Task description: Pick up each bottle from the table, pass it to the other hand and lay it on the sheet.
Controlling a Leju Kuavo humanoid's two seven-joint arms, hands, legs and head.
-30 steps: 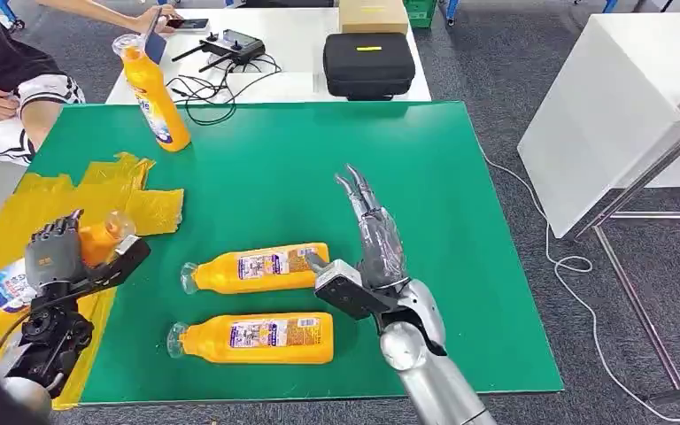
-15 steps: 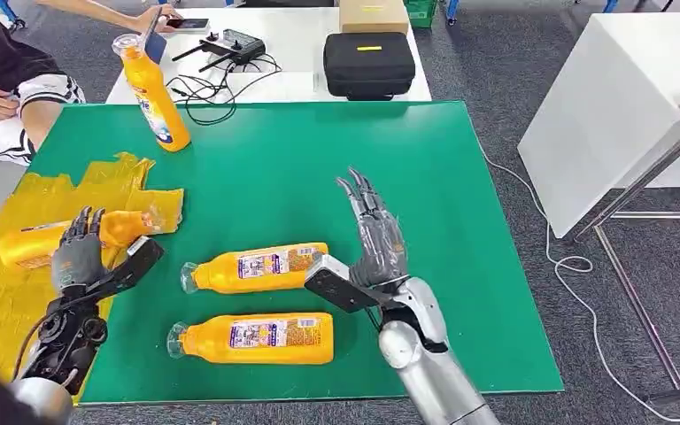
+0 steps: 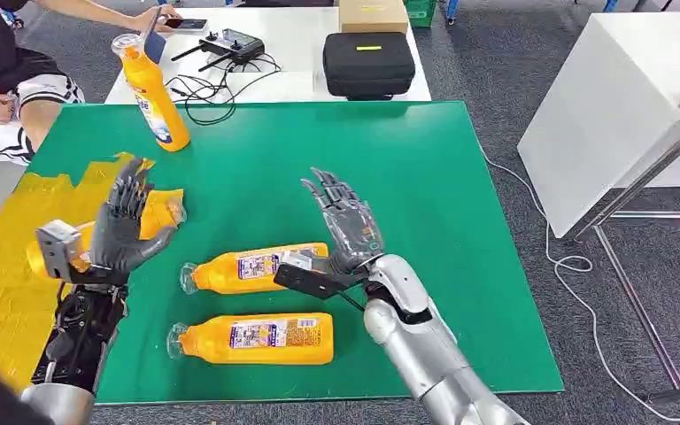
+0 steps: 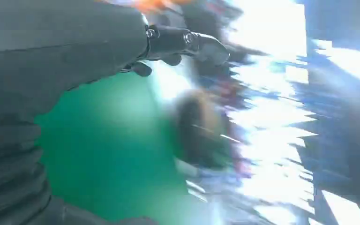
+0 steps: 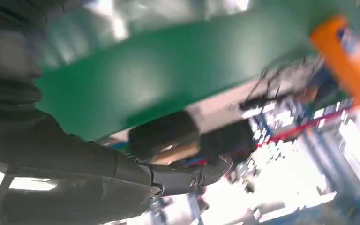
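I see my left hand [image 3: 122, 232] raised above the left part of the green surface [image 3: 425, 195], its fingers [image 3: 129, 190] spread wide and pointing toward the far side, holding nothing. In the left wrist view the same hand [image 4: 51, 56] shows one dark finger stretched out over the green; the rest of that picture is too blurred for me to read. My right hand [image 3: 343, 232] hangs above the middle of the surface, palm turned left, fingers [image 3: 326, 188] fanned apart and empty. It sits just right of the far lying bottle [image 3: 255, 267]; I cannot tell whether it touches it.

That bottle lies on its side on the green, long axis left to right, cap to the left. The near lying bottle [image 3: 252, 338] lies parallel, just nearer to me, cap also to the left. A third bottle [image 3: 158, 215] lies on the yellow sheet [image 3: 4, 292] at the left, partly hidden behind my left hand, cap end toward the right. The upright bottle [image 3: 152, 93] stands at the far left corner of the green, leaning slightly.

A person [image 3: 4, 80] sits past the far left corner. On the white table [image 3: 292, 71] beyond are a black case [image 3: 368, 64] and a controller [image 3: 228, 42].
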